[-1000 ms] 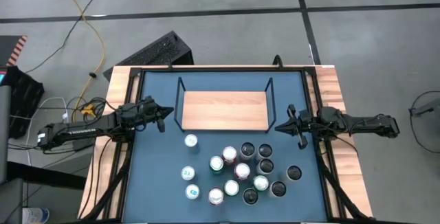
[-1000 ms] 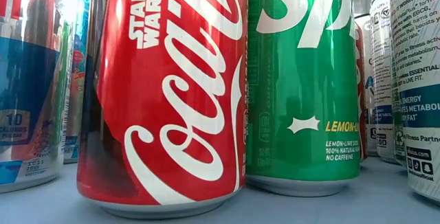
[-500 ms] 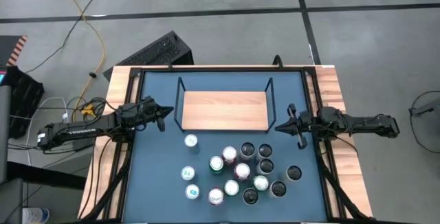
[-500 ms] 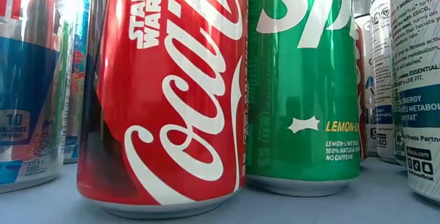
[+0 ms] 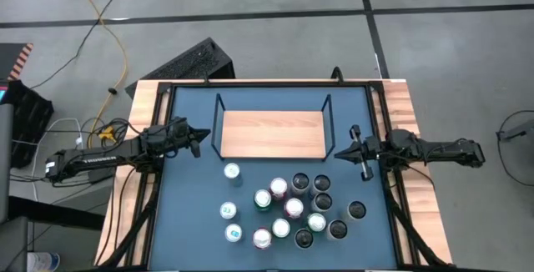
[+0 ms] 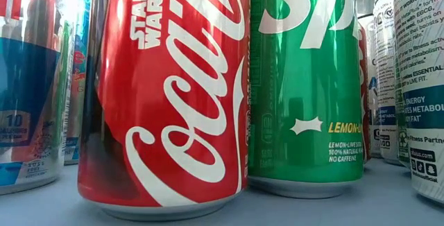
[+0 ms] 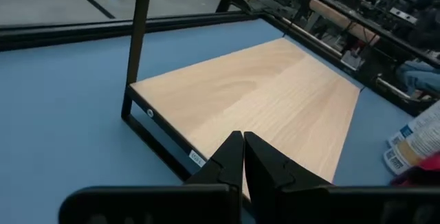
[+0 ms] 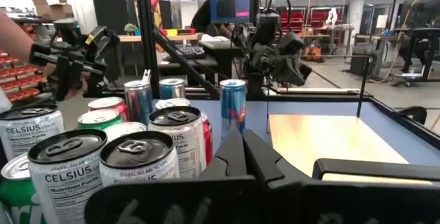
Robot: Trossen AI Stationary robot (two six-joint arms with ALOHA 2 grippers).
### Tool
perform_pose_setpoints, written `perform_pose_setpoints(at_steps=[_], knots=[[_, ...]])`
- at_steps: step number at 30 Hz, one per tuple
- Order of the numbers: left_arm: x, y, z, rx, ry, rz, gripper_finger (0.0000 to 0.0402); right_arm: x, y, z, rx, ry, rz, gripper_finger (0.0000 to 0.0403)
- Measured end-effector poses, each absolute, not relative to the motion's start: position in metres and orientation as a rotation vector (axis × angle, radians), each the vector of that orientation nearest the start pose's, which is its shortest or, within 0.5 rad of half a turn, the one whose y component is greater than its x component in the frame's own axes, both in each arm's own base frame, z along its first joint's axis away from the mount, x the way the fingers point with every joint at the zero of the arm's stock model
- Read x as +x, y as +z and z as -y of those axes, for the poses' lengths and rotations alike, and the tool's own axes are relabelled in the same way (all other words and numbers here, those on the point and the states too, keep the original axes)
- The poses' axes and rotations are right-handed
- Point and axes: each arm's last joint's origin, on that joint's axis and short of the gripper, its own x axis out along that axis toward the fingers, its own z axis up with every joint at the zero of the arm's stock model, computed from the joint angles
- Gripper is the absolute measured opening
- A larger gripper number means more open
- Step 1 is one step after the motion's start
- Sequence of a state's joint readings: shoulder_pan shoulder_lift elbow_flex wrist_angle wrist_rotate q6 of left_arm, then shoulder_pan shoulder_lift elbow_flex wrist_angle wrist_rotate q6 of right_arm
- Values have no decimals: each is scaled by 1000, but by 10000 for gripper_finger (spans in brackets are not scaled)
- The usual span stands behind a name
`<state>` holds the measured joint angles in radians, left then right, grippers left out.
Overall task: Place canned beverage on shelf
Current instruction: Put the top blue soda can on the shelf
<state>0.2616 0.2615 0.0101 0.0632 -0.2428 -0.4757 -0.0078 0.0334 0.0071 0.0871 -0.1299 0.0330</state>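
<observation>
The shelf [image 5: 271,133], a light-wood board with a thin black wire frame, lies on the blue table [image 5: 192,214] at mid-far. Several upright cans [image 5: 288,209] stand in a cluster nearer the front edge; one can [image 5: 232,171] stands apart, close to the shelf. The low view is filled by a red cola can [image 6: 166,94] and a green lemon-lime can [image 6: 305,80]. My left gripper [image 5: 200,144] hovers shut just left of the shelf, pointing at it [image 7: 242,145]. My right gripper [image 5: 336,153] hovers shut just right of the shelf [image 8: 242,145], holding nothing.
Wooden borders and black rails run along the table's left and right sides [image 5: 400,113]. A black box-like block lies on the floor beyond the far edge. Bare blue table shows left of the cans and in front of the left arm.
Both grippers have rolled a little about their own length, staying in place and shut. The cans and the shelf have not moved.
</observation>
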Motion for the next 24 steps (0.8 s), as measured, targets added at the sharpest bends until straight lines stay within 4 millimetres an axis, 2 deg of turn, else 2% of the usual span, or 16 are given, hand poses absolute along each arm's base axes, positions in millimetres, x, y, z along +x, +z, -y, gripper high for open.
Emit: perform_pose_setpoints(at_steps=[5, 24], knots=[[106, 151, -35, -542, 538, -45, 0, 99, 171, -3, 30, 123, 52, 0], [106, 151, -36, -582, 552, -37, 0, 99, 169, -3, 17, 121, 31, 0]])
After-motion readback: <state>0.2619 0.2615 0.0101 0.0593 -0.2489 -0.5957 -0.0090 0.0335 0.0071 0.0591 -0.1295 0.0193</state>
